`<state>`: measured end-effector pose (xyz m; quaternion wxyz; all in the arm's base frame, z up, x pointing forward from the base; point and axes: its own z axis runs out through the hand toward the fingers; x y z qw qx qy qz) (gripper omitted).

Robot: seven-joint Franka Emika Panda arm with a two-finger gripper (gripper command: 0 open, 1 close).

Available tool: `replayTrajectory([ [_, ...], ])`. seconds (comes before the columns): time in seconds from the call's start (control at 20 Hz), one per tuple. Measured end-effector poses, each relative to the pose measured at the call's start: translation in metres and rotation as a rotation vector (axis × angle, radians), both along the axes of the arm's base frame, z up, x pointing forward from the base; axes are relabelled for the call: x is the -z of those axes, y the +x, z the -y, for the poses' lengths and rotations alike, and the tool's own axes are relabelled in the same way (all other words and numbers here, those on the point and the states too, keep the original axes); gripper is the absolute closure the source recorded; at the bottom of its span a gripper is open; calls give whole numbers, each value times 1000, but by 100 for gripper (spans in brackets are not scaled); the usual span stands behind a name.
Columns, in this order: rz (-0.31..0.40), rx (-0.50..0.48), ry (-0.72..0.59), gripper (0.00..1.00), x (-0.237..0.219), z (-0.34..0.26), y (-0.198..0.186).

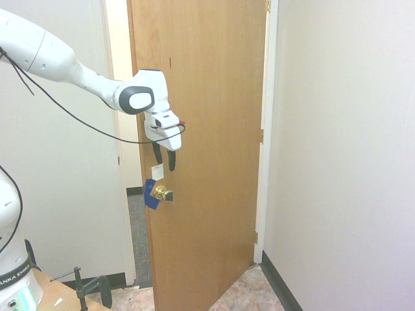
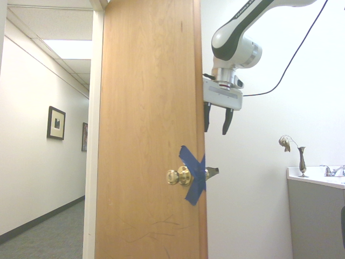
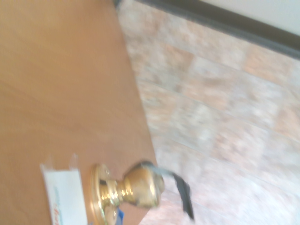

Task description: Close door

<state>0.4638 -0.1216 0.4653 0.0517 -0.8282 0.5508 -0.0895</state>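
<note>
Door: I find the tall flat light-brown wooden door (image 1: 207,129) ajar in its white frame (image 1: 268,129), with a gap at the latch edge; the first exterior view shows grey carpet (image 1: 141,227) through it.
Gripper: my white gripper with two dark fingers (image 1: 165,158) points downward beside the upper latch side of the door, above knob height. The fingers stand apart, partly open, with nothing between them. Whether any part of me touches the door, I cannot tell.
Knob: round, brass, one on each face of the door; the one on my side (image 1: 162,193) sits below my fingers and carries a dark strip-like piece, seen in the wrist view.
Tape: blue, crossed strips (image 2: 193,175) over the latch edge, beside the knobs.
Sticker: small, white, rectangular (image 1: 157,172), fixed to the door just above the knob on my side.
Floor: pinkish, mottled tile (image 3: 215,108), bordered by a dark baseboard (image 1: 280,285).
Hallway: two framed pictures hang on the white wall, the nearer one (image 2: 56,123) dark-framed.
Counter: white top (image 2: 318,177) over a grey cabinet (image 2: 315,216), bearing a slim dark metallic vase (image 2: 302,162) with a dried stem, and a silver faucet (image 2: 330,171).
</note>
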Motion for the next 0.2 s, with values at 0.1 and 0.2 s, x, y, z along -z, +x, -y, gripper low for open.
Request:
replayTrajectory([
  [0.1,-20,-124,-18,0,8,-109,9],
  [0.2,-50,-257,-41,0,27,-223,-16],
])
